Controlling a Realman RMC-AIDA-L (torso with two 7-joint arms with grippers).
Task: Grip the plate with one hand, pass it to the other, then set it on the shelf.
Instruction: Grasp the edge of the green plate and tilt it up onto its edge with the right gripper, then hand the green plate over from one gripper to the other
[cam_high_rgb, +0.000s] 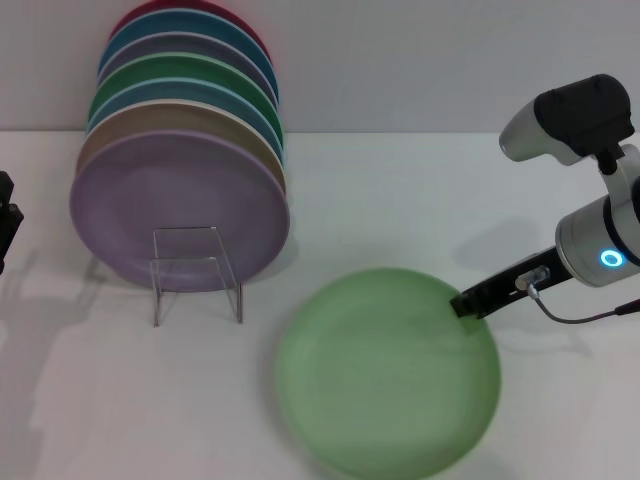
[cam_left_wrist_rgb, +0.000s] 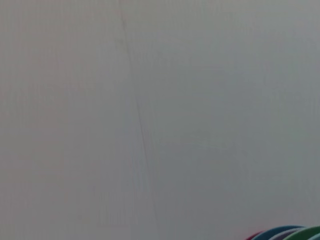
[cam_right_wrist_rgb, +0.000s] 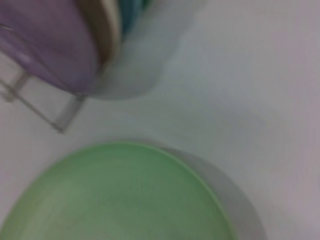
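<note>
The pale mint-green plate (cam_high_rgb: 385, 375) is at the front centre of the white table, blurred, and casts a shadow beside it in the right wrist view (cam_right_wrist_rgb: 115, 195). My right gripper (cam_high_rgb: 468, 302), slim and black on a silver arm with a blue ring, reaches in from the right and is shut on the plate's right rim. My left hand (cam_high_rgb: 6, 222) shows only as a black edge at the far left, away from the plate. The metal wire rack (cam_high_rgb: 196, 262) stands at the left, in front of a row of upright plates.
Several upright coloured plates lean in a row at the back left, with a lilac plate (cam_high_rgb: 175, 205) at the front and also in the right wrist view (cam_right_wrist_rgb: 50, 45). The left wrist view shows a plain wall and plate rims (cam_left_wrist_rgb: 290, 234).
</note>
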